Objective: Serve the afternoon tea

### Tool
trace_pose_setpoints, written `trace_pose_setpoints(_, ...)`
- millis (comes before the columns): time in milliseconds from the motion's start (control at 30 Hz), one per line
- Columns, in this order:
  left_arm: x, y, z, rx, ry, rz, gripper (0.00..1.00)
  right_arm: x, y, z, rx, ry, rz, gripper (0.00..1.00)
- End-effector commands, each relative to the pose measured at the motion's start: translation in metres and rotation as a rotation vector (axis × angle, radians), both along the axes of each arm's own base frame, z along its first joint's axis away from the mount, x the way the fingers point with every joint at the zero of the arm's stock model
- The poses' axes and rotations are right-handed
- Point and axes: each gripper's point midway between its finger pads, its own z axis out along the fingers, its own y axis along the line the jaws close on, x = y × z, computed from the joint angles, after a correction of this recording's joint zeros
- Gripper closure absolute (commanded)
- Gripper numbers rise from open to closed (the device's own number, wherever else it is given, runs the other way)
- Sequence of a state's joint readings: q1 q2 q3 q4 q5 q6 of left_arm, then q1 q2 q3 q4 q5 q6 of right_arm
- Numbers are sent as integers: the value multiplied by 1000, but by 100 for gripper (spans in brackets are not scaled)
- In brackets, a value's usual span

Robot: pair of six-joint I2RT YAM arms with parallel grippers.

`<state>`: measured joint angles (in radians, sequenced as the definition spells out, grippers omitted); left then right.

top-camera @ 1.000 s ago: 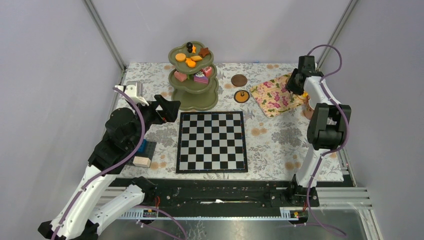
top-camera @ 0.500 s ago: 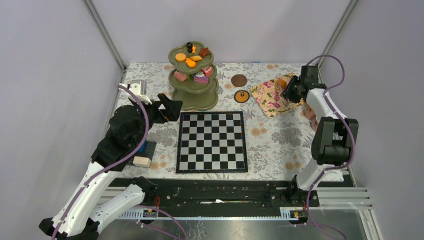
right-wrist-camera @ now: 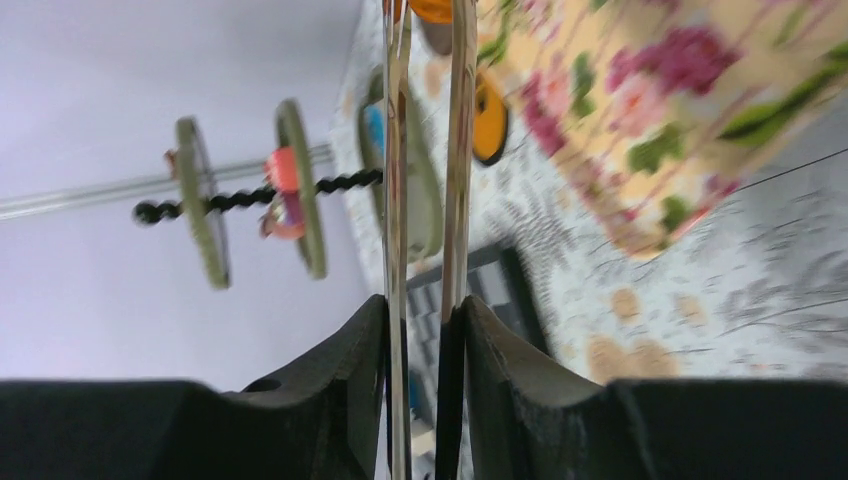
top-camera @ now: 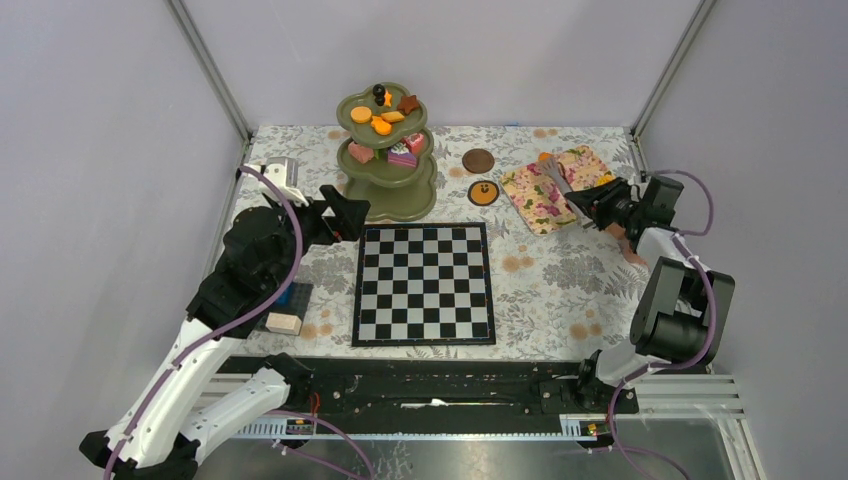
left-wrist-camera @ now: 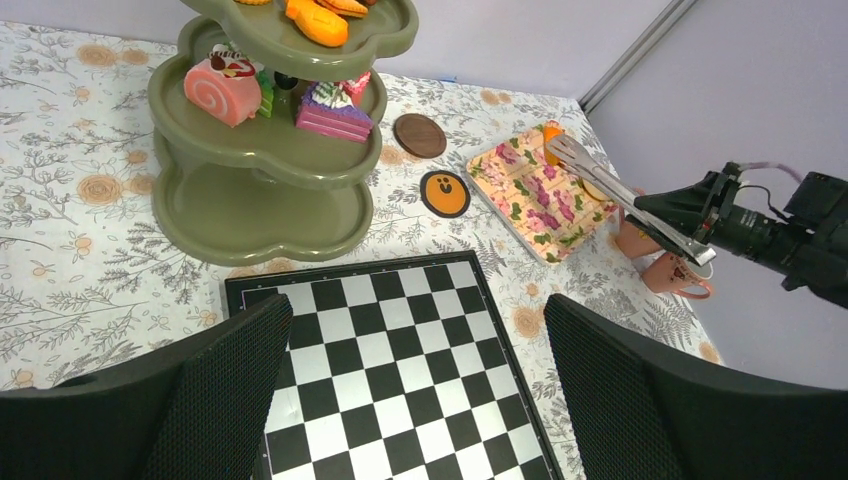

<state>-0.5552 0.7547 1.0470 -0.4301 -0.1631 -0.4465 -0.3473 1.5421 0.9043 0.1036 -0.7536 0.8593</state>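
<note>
Floral cloth covers the desk point(top-camera: 560, 290); upper centre stands the olive stand point(top-camera: 388, 190) with toy pastries point(top-camera: 381, 125). At right, the right gripper point(top-camera: 600, 205) clamps metal tongs point(top-camera: 562, 182); the left gripper point(top-camera: 345, 218) gapes wide. These pastries look light, hard, probably slippery: pinch each across its flat sides.

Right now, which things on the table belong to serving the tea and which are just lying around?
For the job: green stand with pastries; two pink cups; floral tray; tongs in the right gripper.
Lying about: chessboard; blocks; two round coasters, possibly for the cups.
</note>
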Motion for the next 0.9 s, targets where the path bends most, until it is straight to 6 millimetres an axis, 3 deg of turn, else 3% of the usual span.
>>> trace_pose_setpoints(0, 1, -9, 15, -47, -41, -33, 1, -9, 39, 57, 259, -177, 139, 64)
trace_pose_setpoints(167, 1, -9, 14, -50, -40, -32, 1, -23, 63, 50, 345, -145, 191, 64)
trace_pose_setpoints(367, 2, -14, 13, -62, -31, -48, 1, -37, 118, 31, 339, -90, 317, 63)
trace_pose_setpoints(533, 2, -15, 14, -70, -30, -52, 1, -49, 166, 4, 217, -41, 430, 62)
trace_pose_setpoints(667, 2, -16, 14, -72, -27, -54, 1, -48, 198, -8, 136, -58, 484, 61)
trace_pose_setpoints(867, 0, -14, 18, -78, -34, -54, 1, -38, 229, -13, 162, -70, 532, 60)
